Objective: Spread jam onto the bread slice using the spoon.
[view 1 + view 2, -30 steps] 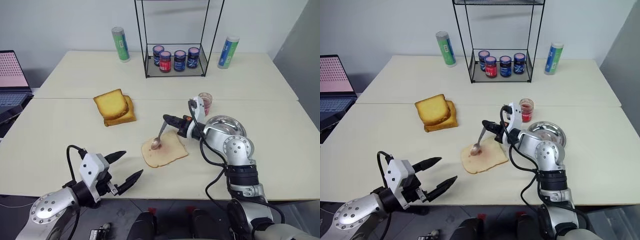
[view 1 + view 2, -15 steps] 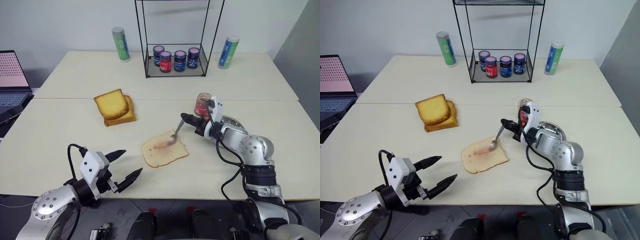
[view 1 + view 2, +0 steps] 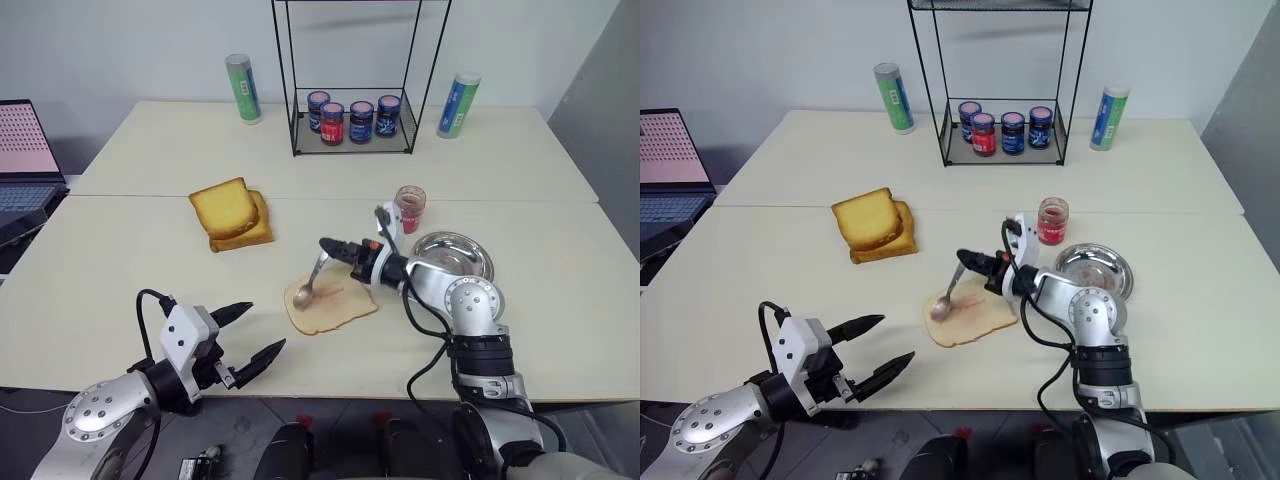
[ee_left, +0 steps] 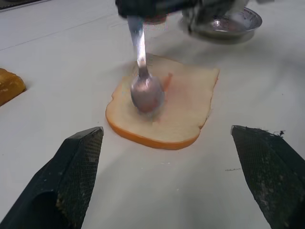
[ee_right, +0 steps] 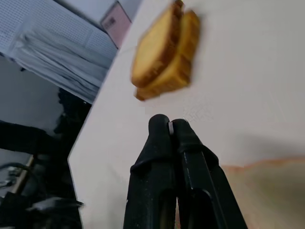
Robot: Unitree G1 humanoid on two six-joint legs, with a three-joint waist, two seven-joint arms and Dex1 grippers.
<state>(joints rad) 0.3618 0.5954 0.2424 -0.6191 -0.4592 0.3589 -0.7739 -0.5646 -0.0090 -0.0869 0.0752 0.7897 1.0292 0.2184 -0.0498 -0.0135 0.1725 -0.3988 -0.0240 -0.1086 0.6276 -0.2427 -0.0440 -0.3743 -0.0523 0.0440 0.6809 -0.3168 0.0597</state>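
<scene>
The bread slice lies flat on the table with a faint reddish smear across its middle. My right gripper is shut on the handle of the spoon, reaching in from the right. The spoon's bowl rests on the slice's left part with a little red jam on it. The jam jar stands open behind my right arm, beside the steel dish. My left gripper hovers open near the table's front edge, to the left of the slice, holding nothing.
Two thick toasted slices are stacked further back on the left. A black wire rack with several dark-lidded jars stands at the back, flanked by two tall cans. A laptop sits at the far left.
My right gripper swept the spoon rightward across the slice, then back to the left. The spoon's bowl now sits on the slice's left part. The left gripper has not moved.
</scene>
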